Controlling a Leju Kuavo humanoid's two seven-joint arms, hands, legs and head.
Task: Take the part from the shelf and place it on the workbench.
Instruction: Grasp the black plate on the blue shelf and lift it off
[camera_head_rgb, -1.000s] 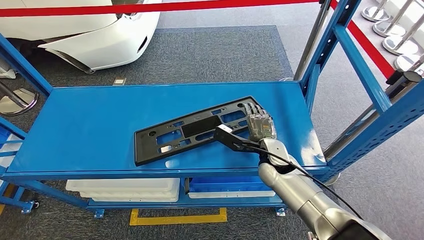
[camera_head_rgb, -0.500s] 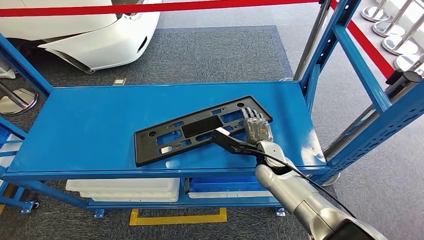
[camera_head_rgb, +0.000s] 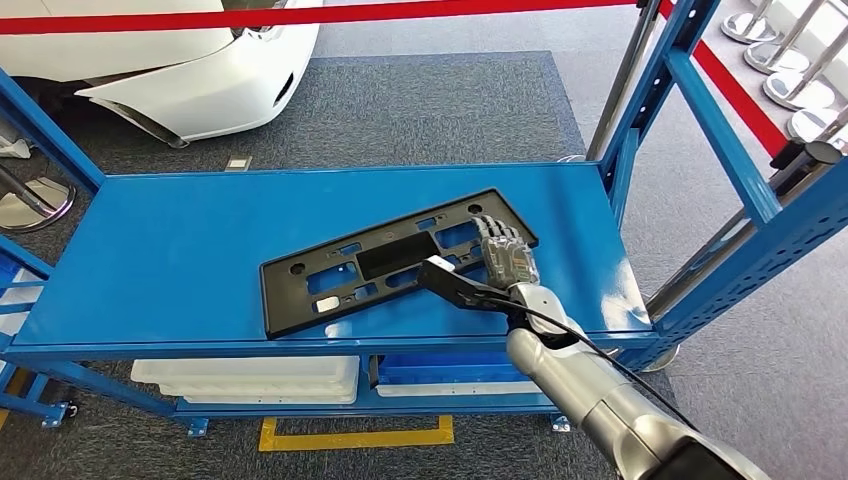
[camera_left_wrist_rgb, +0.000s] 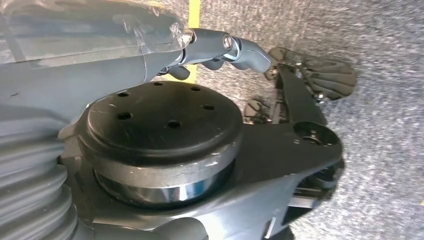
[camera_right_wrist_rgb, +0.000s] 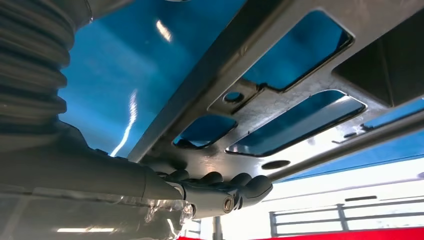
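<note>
Part, the black slotted plate, lies flat on the blue shelf towards its front right corner; your right hand rests on its right end, fingers stretched out over it, though you cannot tell yet whether they grip. Get them well under the rim before lifting, keeping the plate level

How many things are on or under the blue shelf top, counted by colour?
Black: 1, the cut-out plastic panel on top, under the right hand
White: at least 3, the stacked bins underneath
Blue: 1, the bin underneath
Total: at least 5
</note>
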